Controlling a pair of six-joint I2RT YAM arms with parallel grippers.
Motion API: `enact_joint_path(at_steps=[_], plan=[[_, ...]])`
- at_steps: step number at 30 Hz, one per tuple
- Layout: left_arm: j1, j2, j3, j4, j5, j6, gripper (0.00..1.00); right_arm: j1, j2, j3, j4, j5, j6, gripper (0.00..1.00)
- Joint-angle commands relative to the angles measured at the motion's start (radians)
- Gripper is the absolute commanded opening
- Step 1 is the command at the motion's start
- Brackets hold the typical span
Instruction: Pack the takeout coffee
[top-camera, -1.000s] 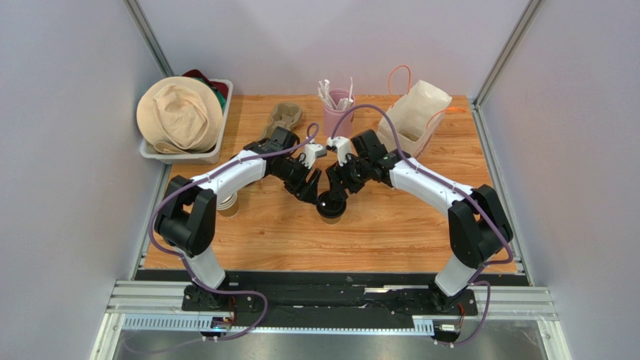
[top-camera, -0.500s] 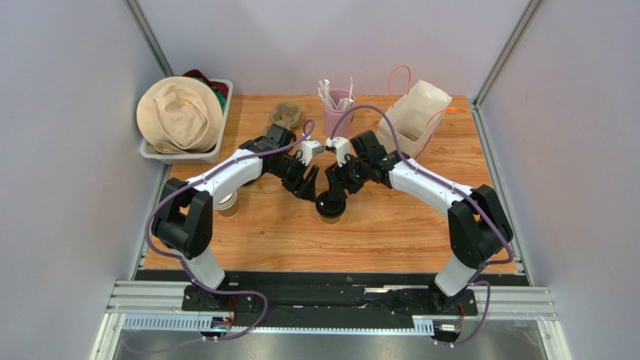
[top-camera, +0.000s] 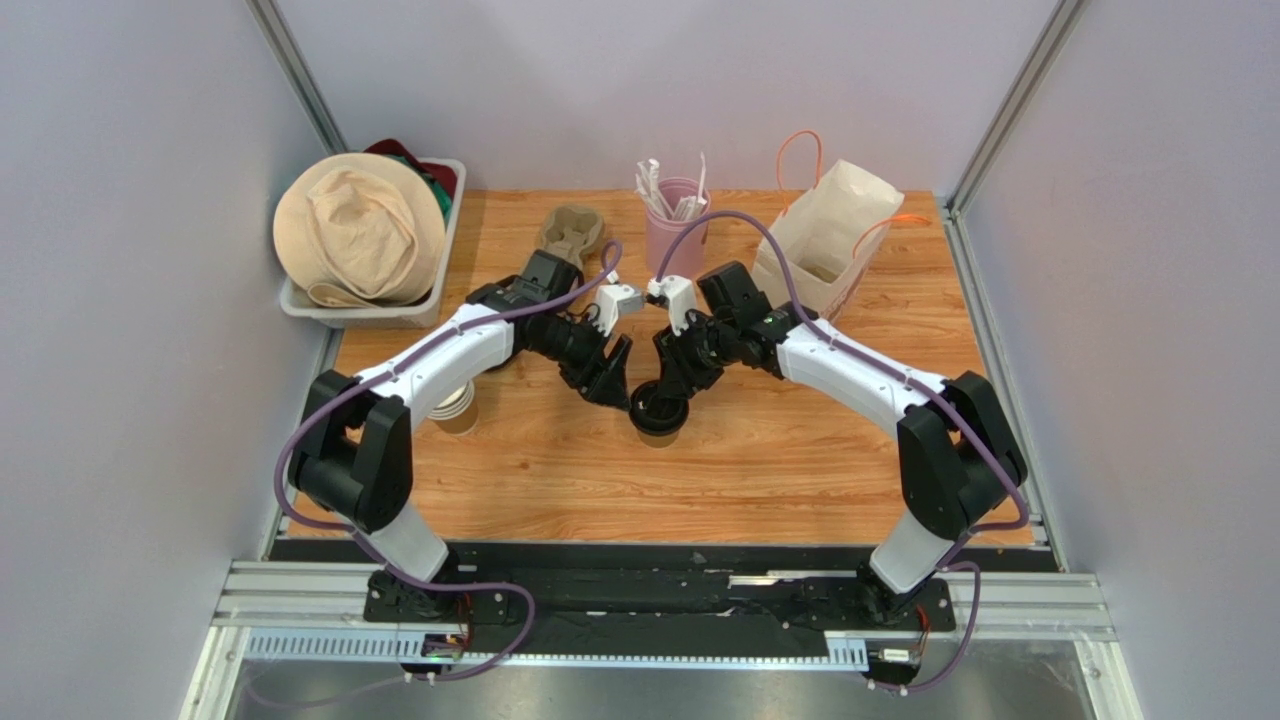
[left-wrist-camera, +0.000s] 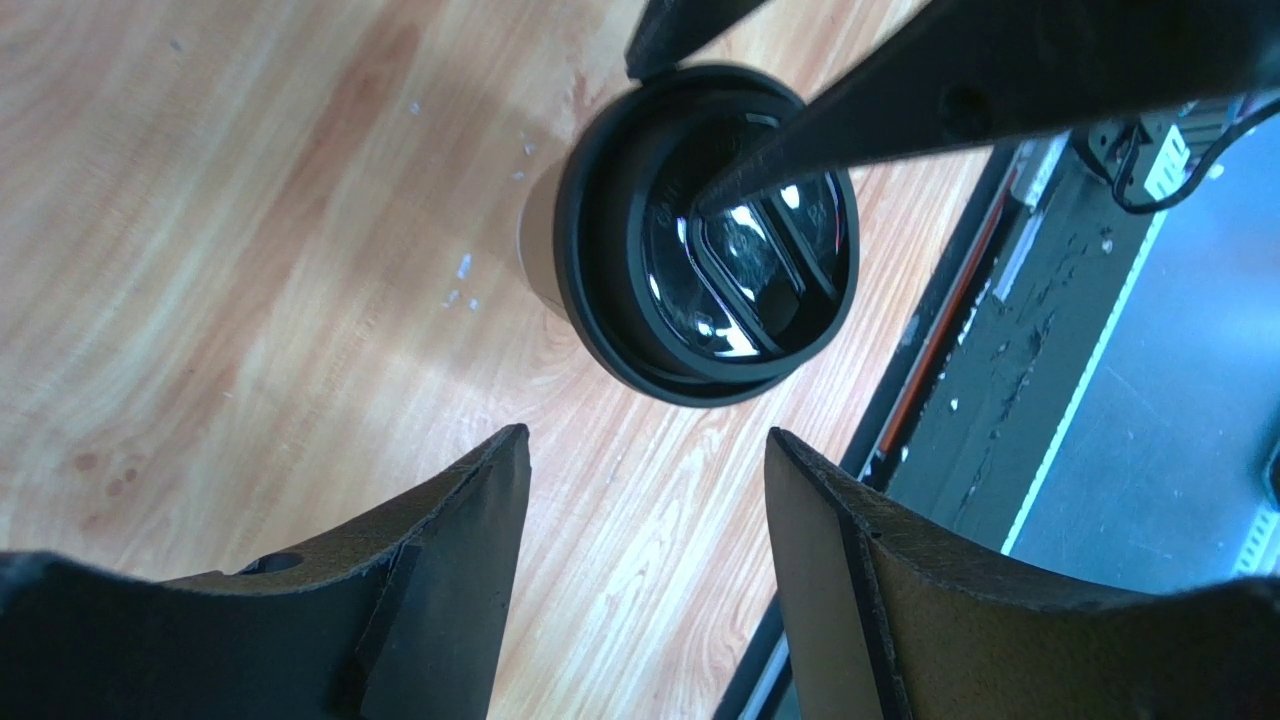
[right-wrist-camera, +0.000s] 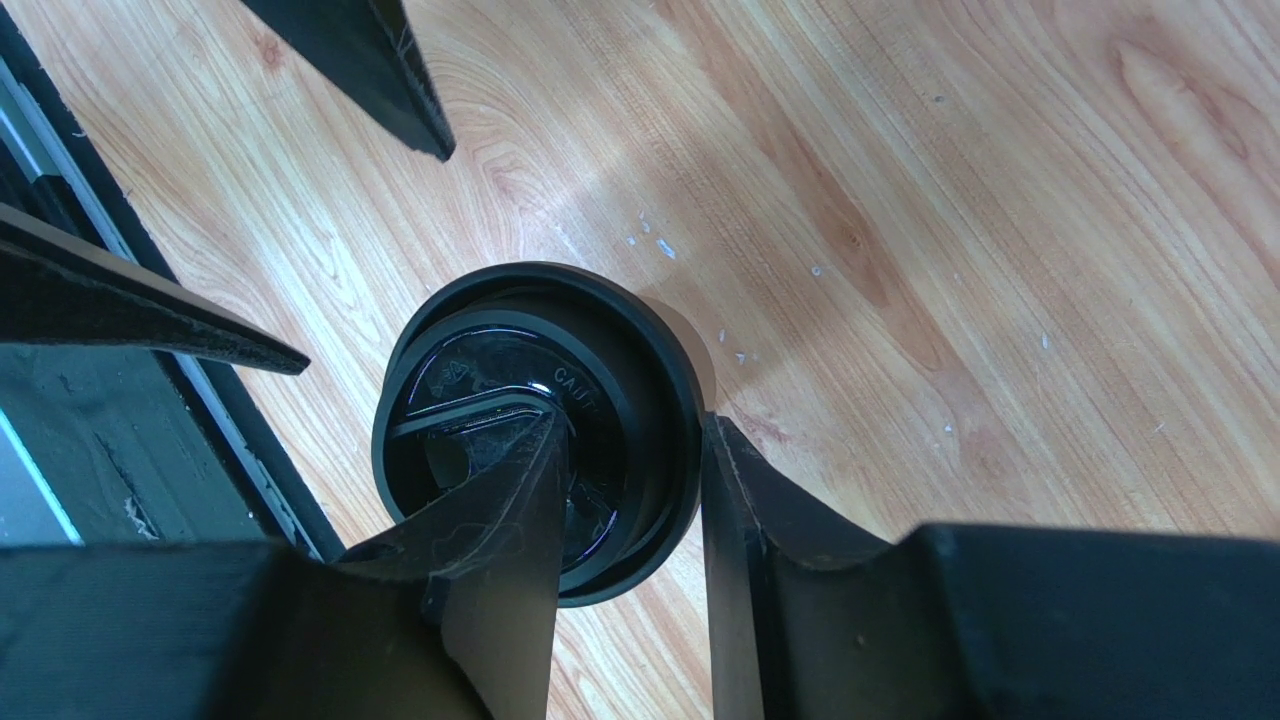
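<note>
Right gripper: nipping black lid rim on takeout coffee. Left gripper: gaping, empty. Seat your lid level before lifting.

Wooden table (pale grey walls around)

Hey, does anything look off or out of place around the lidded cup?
Nothing spilled or damaged. One oddity: the right hand straddles the rim of the black lid, one finger on top, one outside, not around the paper cup.
</note>
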Motion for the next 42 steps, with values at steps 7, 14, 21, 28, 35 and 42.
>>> enact_joint_path(at_steps=[7, 14, 21, 28, 35, 42], plan=[[-0.058, -0.049, -0.11, 0.085, -0.024, 0.033, 0.68, 0.007, 0.053, -0.033, -0.059, 0.115, -0.044, 0.29], [-0.055, -0.019, -0.083, 0.108, -0.013, -0.007, 0.68, 0.008, 0.052, -0.035, -0.058, 0.116, -0.042, 0.29], [-0.038, 0.0, -0.09, 0.148, -0.007, -0.054, 0.68, 0.007, 0.061, -0.036, -0.053, 0.113, -0.041, 0.29], [-0.038, 0.032, -0.106, 0.183, -0.022, -0.087, 0.68, 0.008, 0.059, -0.038, -0.053, 0.112, -0.038, 0.29], [-0.038, 0.056, -0.116, 0.196, -0.1, -0.102, 0.68, 0.011, 0.061, -0.042, -0.054, 0.116, -0.036, 0.29], [-0.041, 0.115, -0.109, 0.16, -0.255, -0.091, 0.65, 0.022, 0.076, -0.053, -0.059, 0.139, -0.044, 0.28]])
